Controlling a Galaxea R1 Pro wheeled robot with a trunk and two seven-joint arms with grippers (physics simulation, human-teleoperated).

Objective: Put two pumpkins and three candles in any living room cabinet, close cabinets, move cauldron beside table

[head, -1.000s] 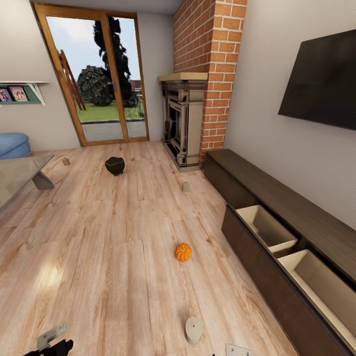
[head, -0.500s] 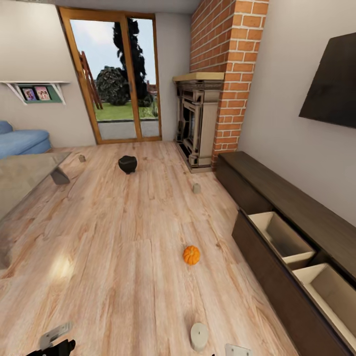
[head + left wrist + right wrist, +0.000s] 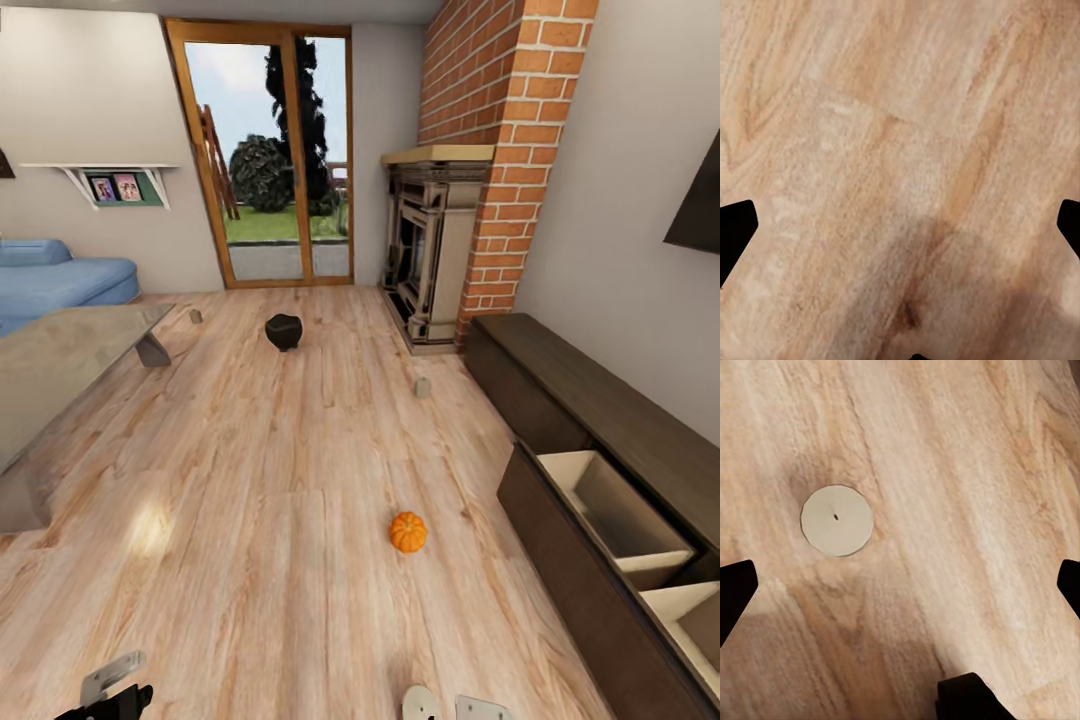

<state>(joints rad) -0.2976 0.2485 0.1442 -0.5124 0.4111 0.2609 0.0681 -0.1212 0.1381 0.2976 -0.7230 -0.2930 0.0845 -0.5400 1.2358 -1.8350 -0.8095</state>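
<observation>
Right gripper (image 3: pixel 900 585) spread wide, empty, above the short off-white cylindrical candle (image 3: pixel 837 520).
Descending off-centre could topple it; left gripper (image 3: pixel 900 225) likewise spread, empty.

No readable text anywhere.
The two small framed pictures (image 3: pixel 114 187) on the white wall shelf (image 3: pixel 75 172) are too blurred to show any lettering, numbers or brand marks.

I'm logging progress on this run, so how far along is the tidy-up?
Little looks done. The cabinet stands with two drawers pulled open, the visible parts empty. One pumpkin and three candles sit on the floor. The cauldron stands apart from the table. Nothing is in hand: the right gripper hovers open near the nearest candle.
</observation>
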